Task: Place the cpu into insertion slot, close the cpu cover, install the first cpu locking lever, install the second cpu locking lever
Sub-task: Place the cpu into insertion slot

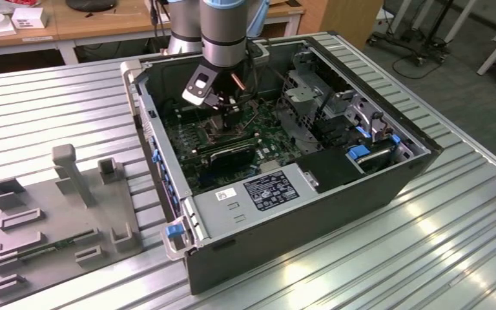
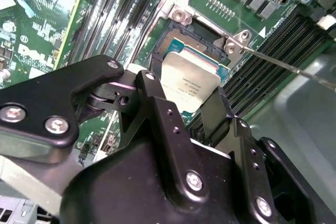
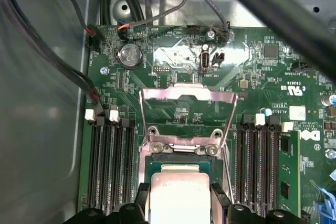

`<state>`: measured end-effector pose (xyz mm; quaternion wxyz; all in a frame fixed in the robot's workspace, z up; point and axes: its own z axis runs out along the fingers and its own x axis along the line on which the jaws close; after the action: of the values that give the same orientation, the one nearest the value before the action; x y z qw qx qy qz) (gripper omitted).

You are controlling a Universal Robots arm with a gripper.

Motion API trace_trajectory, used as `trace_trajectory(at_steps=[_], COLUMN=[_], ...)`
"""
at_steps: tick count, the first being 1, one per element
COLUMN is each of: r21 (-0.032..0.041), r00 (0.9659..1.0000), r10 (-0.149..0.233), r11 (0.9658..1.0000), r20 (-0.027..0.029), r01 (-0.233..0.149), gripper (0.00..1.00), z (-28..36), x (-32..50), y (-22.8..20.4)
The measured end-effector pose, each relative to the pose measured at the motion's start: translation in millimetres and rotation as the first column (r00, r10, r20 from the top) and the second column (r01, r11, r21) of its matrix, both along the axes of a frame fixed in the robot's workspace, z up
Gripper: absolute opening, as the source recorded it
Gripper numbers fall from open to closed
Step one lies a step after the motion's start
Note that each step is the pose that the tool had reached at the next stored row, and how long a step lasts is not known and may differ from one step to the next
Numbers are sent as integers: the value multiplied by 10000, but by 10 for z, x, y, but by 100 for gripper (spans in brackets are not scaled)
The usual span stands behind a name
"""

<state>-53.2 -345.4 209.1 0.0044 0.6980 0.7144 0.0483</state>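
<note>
Inspection found the gripper [image 2: 186, 113] inside the open computer case [image 1: 317, 213], fingers [image 2: 157, 109] pressed against two opposite edges of the cpu [image 3: 178, 195], pinching it. The cpu sat over the insertion slot [image 3: 178, 160], near the middle of the green circuit board [image 3: 252, 77], between two banks of black memory slots [image 3: 110, 166]; whether it was fully seated could not be determined. The cpu cover [image 3: 184, 95] stood open, tipped back from the slot's edge opposite the gripper, board visible through its window. The case rested on the slatted metal worktop [image 1: 420, 258]; a grey fixture plate [image 1: 59, 223] lay near the worktop's edge at the exterior view's left.
</note>
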Motion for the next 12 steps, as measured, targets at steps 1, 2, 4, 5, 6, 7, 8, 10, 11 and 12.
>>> trace_trajectory(at_steps=[1, 2, 4, 5, 6, 7, 8, 10, 11, 12], r21=[0, 1, 0, -3, -2, -1, -1, 0, -1, 0], r00=[10000, 10000, 10000, 10000, 10000, 10000, 10000, 10000, 10000, 10000], r10=[2, 2, 1, 1, 1, 0, 1, -1, 0, 0], r11=[10000, 10000, 10000, 10000, 10000, 10000, 10000, 10000, 10000, 10000], r20=[-1, 0, -2, -2, -2, -1, -1, -1, -1, -1], r01=[-2, -2, -1, -1, -1, 0, -1, 1, 0, 0], gripper=[54, 54, 54, 54, 54, 54, 54, 54, 54, 54], z=[-4, -11, -30, -36, -39, -41, -48, -70, -78, -86], x=[-2, -4, -5, -6, -6, -6, -5, -6, -6, -6], y=[-2, -3, -11, -19, -24, -27, -31, -32, -32, -32])
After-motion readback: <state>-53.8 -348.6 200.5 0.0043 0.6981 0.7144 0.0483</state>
